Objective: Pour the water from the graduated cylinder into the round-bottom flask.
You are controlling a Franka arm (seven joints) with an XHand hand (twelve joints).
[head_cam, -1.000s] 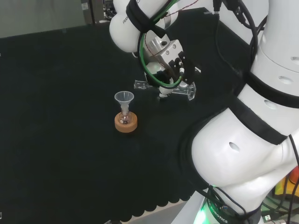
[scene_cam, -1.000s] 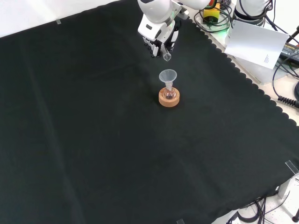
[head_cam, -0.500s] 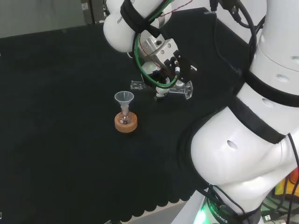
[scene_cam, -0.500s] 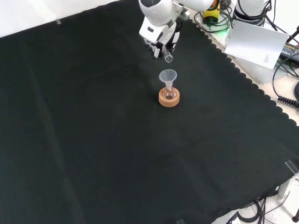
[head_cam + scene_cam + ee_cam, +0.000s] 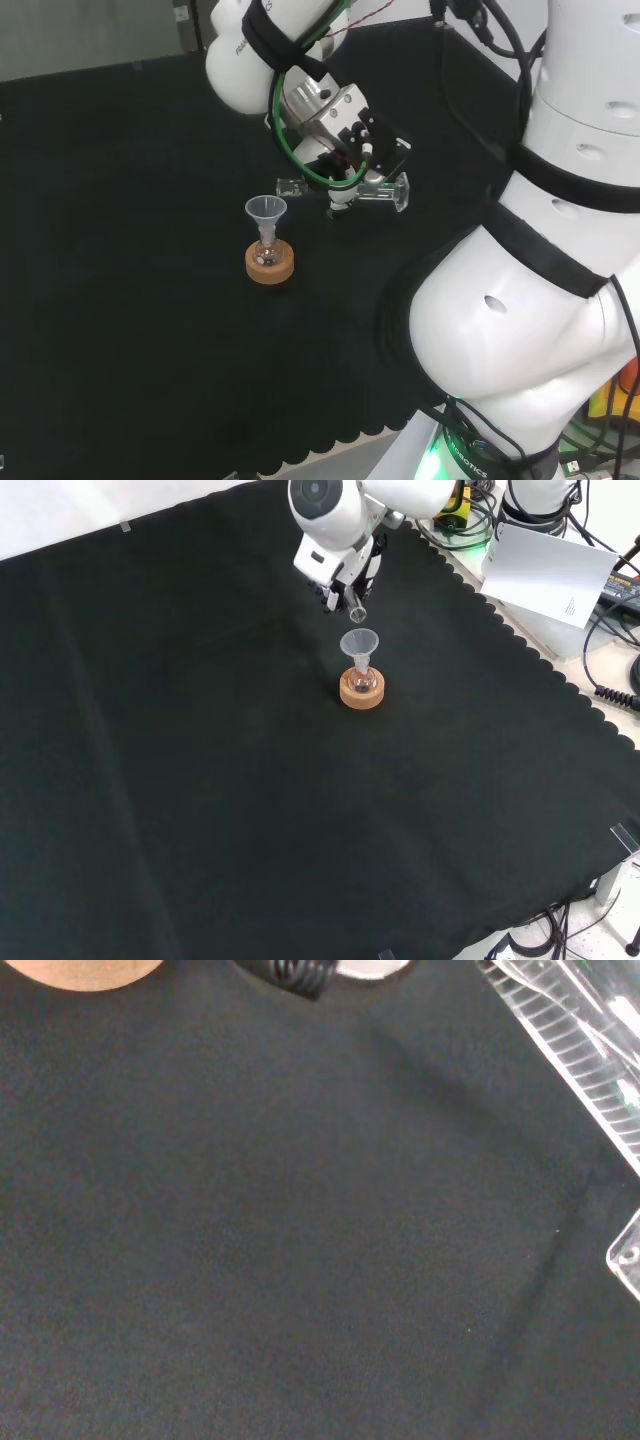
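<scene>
A small round-bottom flask [image 5: 266,249] [image 5: 361,678] stands in a cork ring [image 5: 270,266] [image 5: 361,694] with a clear funnel [image 5: 265,210] [image 5: 360,642] in its neck. The hand [image 5: 345,150] [image 5: 340,565] is shut on a clear graduated cylinder [image 5: 372,191] [image 5: 356,607], which lies almost level. The cylinder's mouth points at the funnel and sits just right of it and slightly higher in the head view. In the wrist view the cylinder's graduated wall [image 5: 575,1040] and foot [image 5: 628,1255] show close, with a bit of the cork ring [image 5: 80,970] at the edge.
Black cloth [image 5: 200,780] covers the bench, with a scalloped edge [image 5: 520,645] at the right of the front view. Beyond that edge lie cables and a white sheet [image 5: 555,575]. The arm's white links [image 5: 540,300] stand at the right of the head view.
The hand has carried the cylinder left in the head view, bringing its mouth closer to the funnel. The flask, funnel and ring have not moved.
</scene>
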